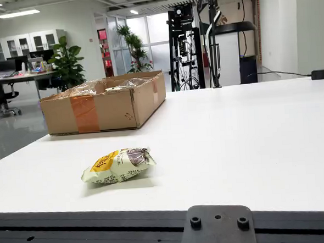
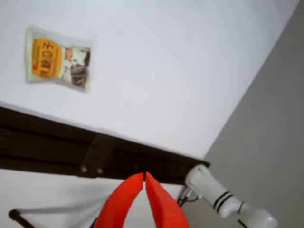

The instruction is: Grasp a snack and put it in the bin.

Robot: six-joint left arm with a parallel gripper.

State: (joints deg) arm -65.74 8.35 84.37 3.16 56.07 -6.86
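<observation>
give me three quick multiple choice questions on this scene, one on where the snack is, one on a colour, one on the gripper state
1. Where does the snack packet lie?
A. inside the cardboard box
B. on the white table, near its front edge
C. on the floor

2. What colour are the fingers in the view that rides on the gripper?
A. red
B. blue
C. black

3. How does the gripper stand?
A. shut on the packet
B. wide open
C. shut, holding nothing

Answers: 1 B, the side view shows it on the table, apart from the cardboard box. 2 A, both are bright red. 3 C, the tips meet, and the packet lies far off.
</observation>
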